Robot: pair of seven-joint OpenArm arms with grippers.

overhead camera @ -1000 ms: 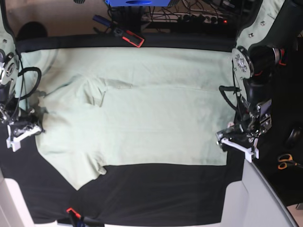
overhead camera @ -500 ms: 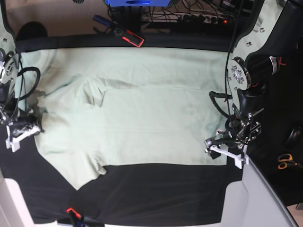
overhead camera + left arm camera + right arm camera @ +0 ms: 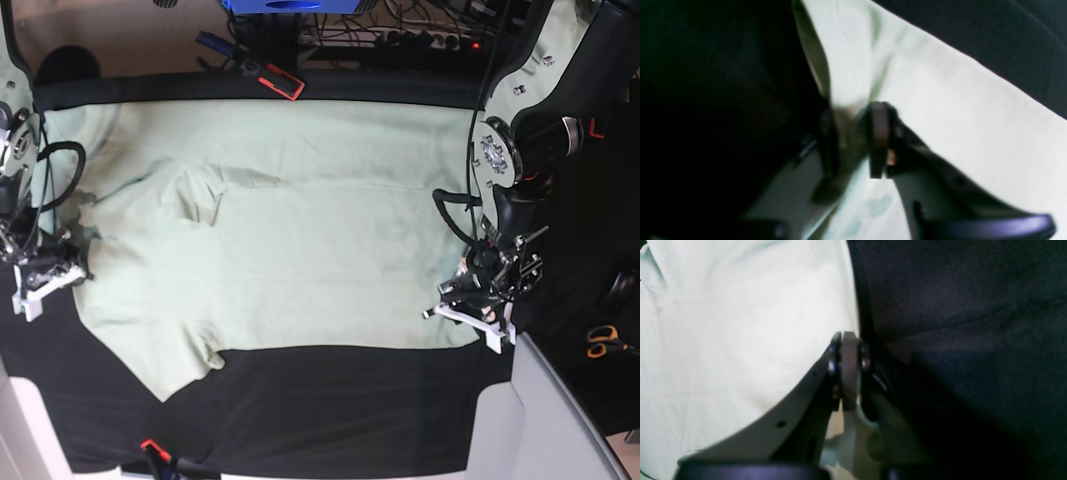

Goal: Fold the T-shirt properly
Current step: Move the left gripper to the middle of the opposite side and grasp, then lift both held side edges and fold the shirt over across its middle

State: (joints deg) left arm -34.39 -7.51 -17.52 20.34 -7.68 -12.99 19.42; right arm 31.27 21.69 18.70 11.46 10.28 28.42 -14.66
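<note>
Across the black-draped worktop (image 3: pixel 330 410) lies the T-shirt (image 3: pixel 300 240), pale mint green and spread nearly flat, filling most of the surface from the left edge to the right. A sleeve points toward the near left corner, and a rumpled fold sits left of centre on its upper half. No print, brand or readable writing shows on the cloth; in the left wrist view a few faint bluish marks appear on the fabric near the bottom edge, too blurred to read.

The left hand (image 3: pixel 470 305) is at the shirt's near right corner. In its wrist view the dark fingers (image 3: pixel 878 133) stand close together with a fold of green cloth between them, and it is closing on the T-shirt (image 3: pixel 957 110) at the hem edge, the fabric pulled into a ridge above the fingers.

The right hand (image 3: pixel 45 278) sits at the shirt's left edge. Its wrist view shows the fingers (image 3: pixel 848 366) pressed together right at the border where green cloth (image 3: pixel 740 340) meets black cover (image 3: pixel 957 323); I cannot tell whether any fabric is caught between them.

Beyond the far edge lie a red-and-black tool (image 3: pixel 275 78) and cables; orange-handled scissors (image 3: pixel 603 343) rest at far right.
</note>
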